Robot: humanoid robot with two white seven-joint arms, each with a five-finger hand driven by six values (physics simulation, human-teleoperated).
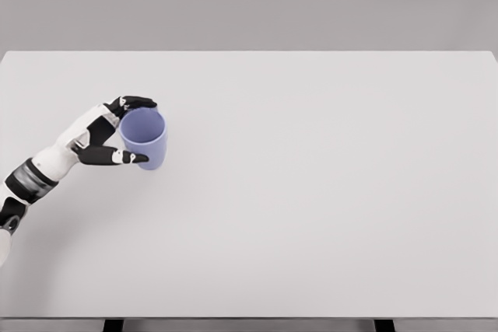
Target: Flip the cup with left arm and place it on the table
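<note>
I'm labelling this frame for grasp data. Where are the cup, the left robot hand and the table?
cup point(148, 149): head view, outer side wall.
left robot hand point(101, 134): head view, middle of the hand.
table point(327, 192): head view, bare top.

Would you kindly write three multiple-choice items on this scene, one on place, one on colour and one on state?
1. Where is the cup on the table?
A. left part
B. centre
C. right edge

2. What colour is the cup?
A. red
B. blue-violet
C. green

3. What is the left robot hand doing?
A. resting flat on the table
B. pointing at the far edge
C. gripping the cup

Answers: 1 A, it stands left of the middle; 2 B, its wall is blue-violet; 3 C, fingers curl around it on both sides.
</note>
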